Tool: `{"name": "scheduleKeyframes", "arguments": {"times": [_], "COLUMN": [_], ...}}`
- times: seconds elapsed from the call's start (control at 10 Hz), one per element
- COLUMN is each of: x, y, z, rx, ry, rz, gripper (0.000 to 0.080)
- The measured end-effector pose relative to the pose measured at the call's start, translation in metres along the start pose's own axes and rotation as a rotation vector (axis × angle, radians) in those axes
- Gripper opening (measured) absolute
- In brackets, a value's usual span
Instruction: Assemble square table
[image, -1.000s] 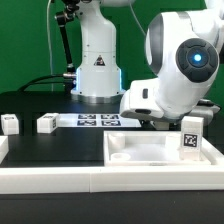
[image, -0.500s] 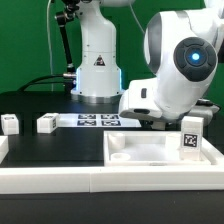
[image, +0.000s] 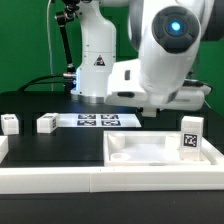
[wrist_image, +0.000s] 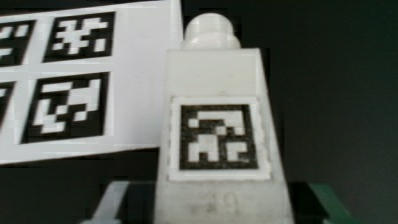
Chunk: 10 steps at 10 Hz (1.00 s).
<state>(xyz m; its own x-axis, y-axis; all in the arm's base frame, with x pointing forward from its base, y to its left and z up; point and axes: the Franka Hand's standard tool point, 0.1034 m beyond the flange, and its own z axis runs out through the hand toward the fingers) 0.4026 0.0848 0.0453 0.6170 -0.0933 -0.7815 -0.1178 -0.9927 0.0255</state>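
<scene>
In the wrist view my gripper (wrist_image: 217, 206) is shut on a white block leg (wrist_image: 217, 110). The leg's tag faces the camera and its round peg points away from the jaws, over the black table. The fingers (wrist_image: 125, 200) flank its near end. In the exterior view the arm's body mostly hides the gripper and this leg. The white square tabletop (image: 126, 158) lies rim up at the front right. A tagged leg (image: 190, 137) stands at its far right edge. Two more legs (image: 10, 124) (image: 46, 123) lie at the exterior view's left.
The marker board (image: 100, 120) lies flat behind the tabletop and also shows in the wrist view (wrist_image: 71, 80), beside the held leg. A long white rail (image: 90, 186) runs along the front. The robot's base (image: 97, 70) stands at the back.
The arm has risen and swung toward the exterior view's left, away from the leg standing at the right. The other parts have not moved.
</scene>
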Motion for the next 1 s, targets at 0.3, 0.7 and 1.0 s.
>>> {"name": "scheduleKeyframes", "arguments": {"times": [0.3,0.7,1.0], "x": [0.002,0.018,0.009], "y": [0.011,0.024,0.051], "z": [-0.020,-0.011,-0.022], "rx": [0.024,0.040,0.060], "ry": [0.045,0.269,0.464], "rz": [0.006,-0.030,-0.047], "gripper": [0.0290,0.0290,0.0290]}}
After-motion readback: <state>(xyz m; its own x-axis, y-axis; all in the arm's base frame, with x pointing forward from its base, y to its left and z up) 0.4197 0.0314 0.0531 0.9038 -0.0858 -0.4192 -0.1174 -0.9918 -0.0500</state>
